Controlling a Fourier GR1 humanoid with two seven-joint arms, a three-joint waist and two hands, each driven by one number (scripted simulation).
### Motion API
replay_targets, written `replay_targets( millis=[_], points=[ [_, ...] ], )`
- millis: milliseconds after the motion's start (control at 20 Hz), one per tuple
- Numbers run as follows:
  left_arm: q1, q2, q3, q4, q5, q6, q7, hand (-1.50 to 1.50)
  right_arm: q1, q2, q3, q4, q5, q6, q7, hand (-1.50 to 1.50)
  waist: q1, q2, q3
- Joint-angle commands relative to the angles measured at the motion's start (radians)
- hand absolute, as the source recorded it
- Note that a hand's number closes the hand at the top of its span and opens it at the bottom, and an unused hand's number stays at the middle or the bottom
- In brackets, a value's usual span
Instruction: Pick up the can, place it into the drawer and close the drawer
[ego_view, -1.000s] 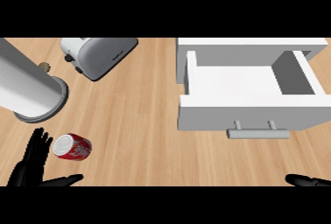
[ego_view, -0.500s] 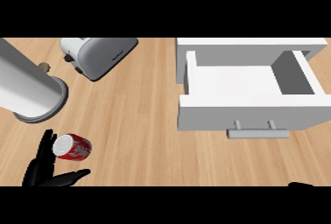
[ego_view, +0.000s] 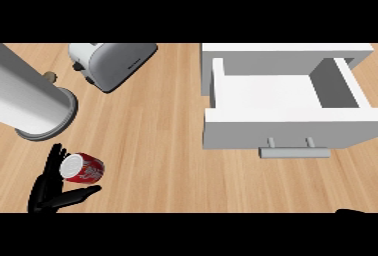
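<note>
One left hand (ego_view: 49, 186) is cupping the red can (ego_view: 82, 167) at the counter's lower left, straight fingers behind it and thumb spread below, readying a grasp; the open drawer (ego_view: 284, 127) is waiting well to the right.

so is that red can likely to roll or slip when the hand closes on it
Probably not prone to rolling: the can stands upright on the smooth wooden counter, though a nudge could tip it. Its round, glossy side may slip between the left hand's fingers and thumb. It looks small, likely light.
</note>
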Motion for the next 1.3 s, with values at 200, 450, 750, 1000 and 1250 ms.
replay_targets(
  millis=[200,450,750,1000,1250],
  points=[
    [-0.094,0.016,-0.033,0.118,0.011,0.003,-0.075,-1.50,0.003,0.019,-0.018,0.100,0.038,0.029,-0.105,-1.50,0.002,0.000,0.000],
    [-0.192,0.061,-0.068,0.244,-0.019,-0.082,-0.065,-1.50,-0.060,-0.015,-0.024,0.044,0.005,0.014,-0.002,-1.50,0.000,0.001,0.000],
    [-0.279,0.035,-0.071,0.348,-0.004,-0.107,-0.144,1.50,0.014,0.013,-0.032,-0.039,-0.005,0.024,0.007,-1.50,-0.006,0.001,0.000],
    [-0.262,0.030,-0.095,0.331,0.005,-0.147,-0.179,1.50,-0.101,0.009,0.001,0.078,0.076,-0.019,-0.015,-1.50,0.003,0.001,0.000],
    [-0.451,-0.058,-0.090,0.383,0.006,0.003,-0.093,1.50,-0.100,0.003,0.007,0.060,0.080,-0.016,0.016,-1.50,-0.005,0.003,-0.001]
  ],
)
